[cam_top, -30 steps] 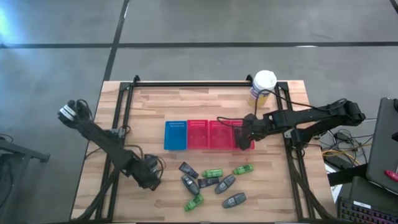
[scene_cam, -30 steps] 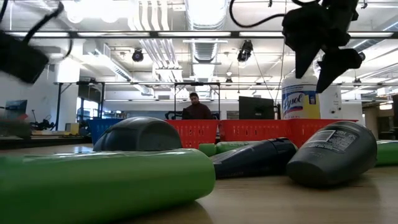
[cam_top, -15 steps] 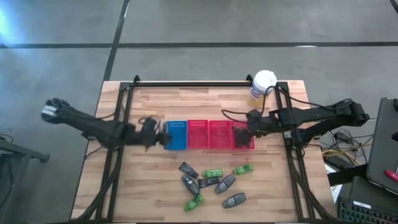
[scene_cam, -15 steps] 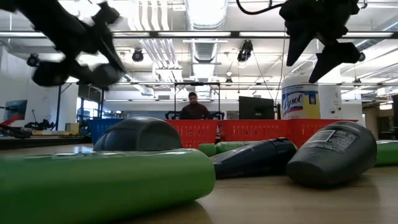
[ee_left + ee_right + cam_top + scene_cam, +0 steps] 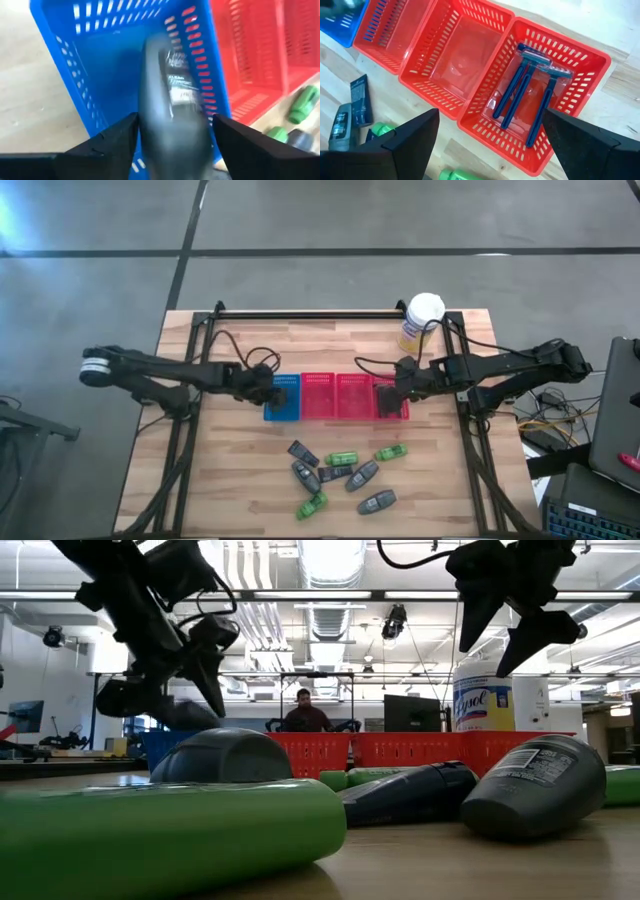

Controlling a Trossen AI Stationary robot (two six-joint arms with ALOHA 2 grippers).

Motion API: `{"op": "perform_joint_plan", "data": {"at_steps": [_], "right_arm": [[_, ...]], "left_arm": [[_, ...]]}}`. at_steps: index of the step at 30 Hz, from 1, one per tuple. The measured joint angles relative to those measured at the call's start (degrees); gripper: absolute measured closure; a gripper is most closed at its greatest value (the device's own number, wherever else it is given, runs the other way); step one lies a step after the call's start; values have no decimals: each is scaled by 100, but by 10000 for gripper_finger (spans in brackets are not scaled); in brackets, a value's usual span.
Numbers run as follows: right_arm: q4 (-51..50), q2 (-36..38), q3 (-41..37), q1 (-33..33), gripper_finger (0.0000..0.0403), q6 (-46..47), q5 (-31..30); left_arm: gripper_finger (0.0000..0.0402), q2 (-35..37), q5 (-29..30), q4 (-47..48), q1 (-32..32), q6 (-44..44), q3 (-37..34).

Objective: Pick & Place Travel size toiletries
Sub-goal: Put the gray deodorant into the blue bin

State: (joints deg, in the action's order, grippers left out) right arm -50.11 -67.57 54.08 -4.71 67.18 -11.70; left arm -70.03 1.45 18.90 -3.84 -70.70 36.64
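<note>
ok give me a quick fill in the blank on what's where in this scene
1. The left gripper releases a grey bottle over the ____ tray.
2. The razors lie in a ____ tray below the open right gripper.
3. The white-capped jar stands at the table's far ____ corner in the high view.
4. The loose bottles on the wood are grey and ____.

Missing words: blue; red; right; green
</note>
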Motion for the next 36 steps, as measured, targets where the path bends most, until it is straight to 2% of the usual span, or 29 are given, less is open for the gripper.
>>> {"op": "perform_joint_plan", "data": {"at_steps": [6,11,17,20,23,26,29,36], "right_arm": [[4,0,0,-2,42,-189,-4],[142,-2,0,-99,54,-1142,621],[243,-8,0,-845,76,-2442,1405],[280,-159,-13,-1382,86,-3109,1564],[316,-485,-20,-1849,93,-3986,1554],[319,-871,-20,-2151,97,-4813,1279],[304,-1246,75,-2201,100,-5118,1223],[423,-2073,584,-2245,93,-6233,1651]], "left_arm": [[121,38,153,-140,41,255,114],[120,468,190,-175,257,1345,576],[120,708,188,134,706,1992,924],[120,716,162,179,969,2260,905],[120,679,142,212,1177,2312,873],[120,653,150,215,1298,2285,813],[120,653,151,214,1354,2247,777],[120,653,115,221,1550,1899,675]]}}
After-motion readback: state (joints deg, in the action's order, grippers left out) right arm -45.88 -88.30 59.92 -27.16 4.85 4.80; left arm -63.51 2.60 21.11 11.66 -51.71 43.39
